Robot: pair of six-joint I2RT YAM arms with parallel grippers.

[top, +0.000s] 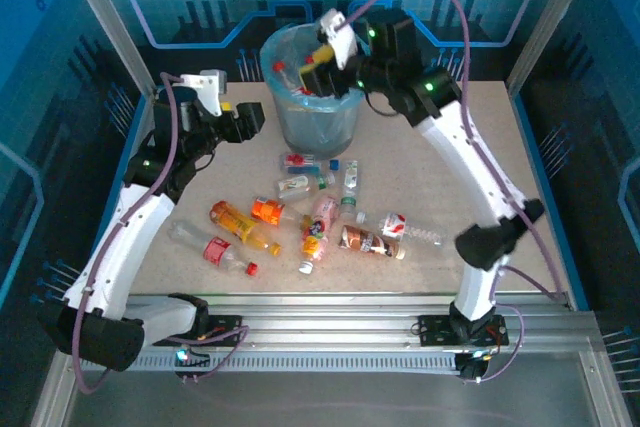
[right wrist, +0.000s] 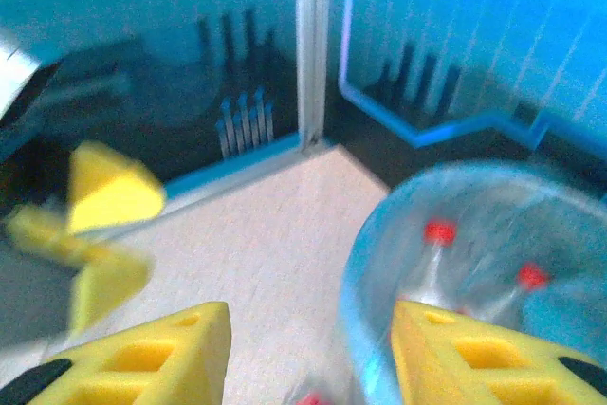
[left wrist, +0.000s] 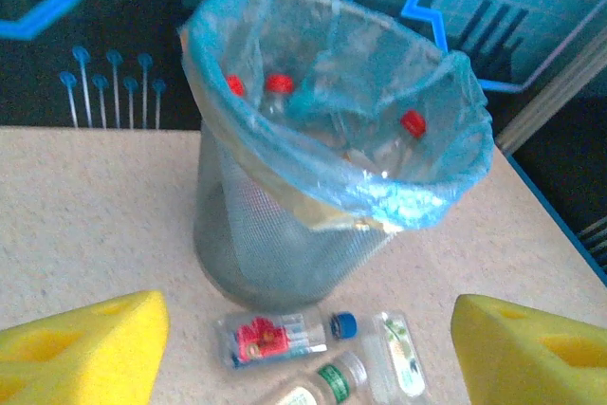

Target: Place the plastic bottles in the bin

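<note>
Right end effector (right wrist: pixel 308 353) open over bin (left wrist: pixel 256 234) holding red-capped bottles (left wrist: pixel 276 90); left end effector (left wrist: pixel 308 353) open too.

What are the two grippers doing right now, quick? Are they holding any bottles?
Left gripper: open wide, holding nothing.
Right gripper: open, holding nothing.
</note>
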